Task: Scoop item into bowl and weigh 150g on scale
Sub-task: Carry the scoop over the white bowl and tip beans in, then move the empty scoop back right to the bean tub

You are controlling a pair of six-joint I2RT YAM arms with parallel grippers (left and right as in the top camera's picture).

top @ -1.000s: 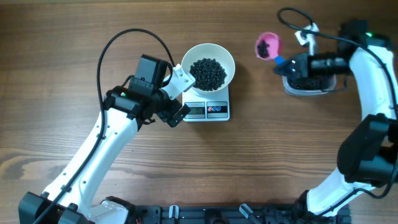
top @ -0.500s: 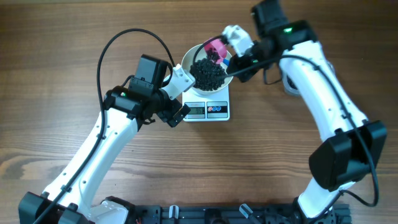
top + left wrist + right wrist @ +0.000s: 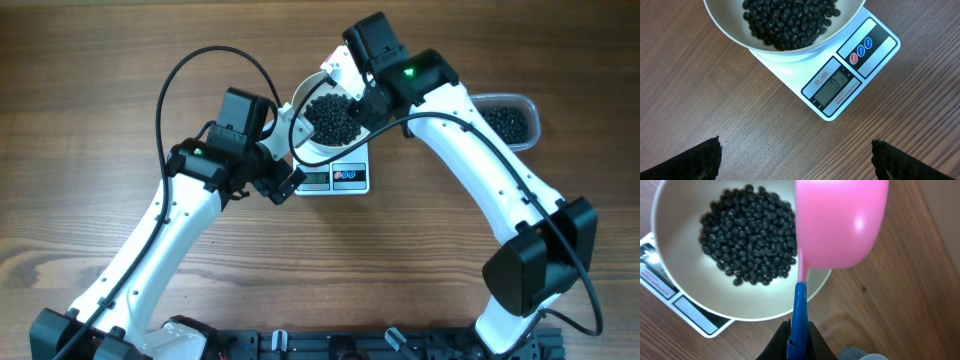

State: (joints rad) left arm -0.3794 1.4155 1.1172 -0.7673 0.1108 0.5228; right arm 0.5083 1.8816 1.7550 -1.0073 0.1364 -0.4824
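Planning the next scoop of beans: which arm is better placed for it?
Right, probably. The right pincer is shut on the scoop at the bowl, with the tub on that arm's side. The left pincer hangs open and empty by the scale.

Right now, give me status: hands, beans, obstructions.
Left hand open, beside scale, empty. Right hand shut on pink scoop, over bowl rim. Beans piled in bowl on scale. Nothing blocking.
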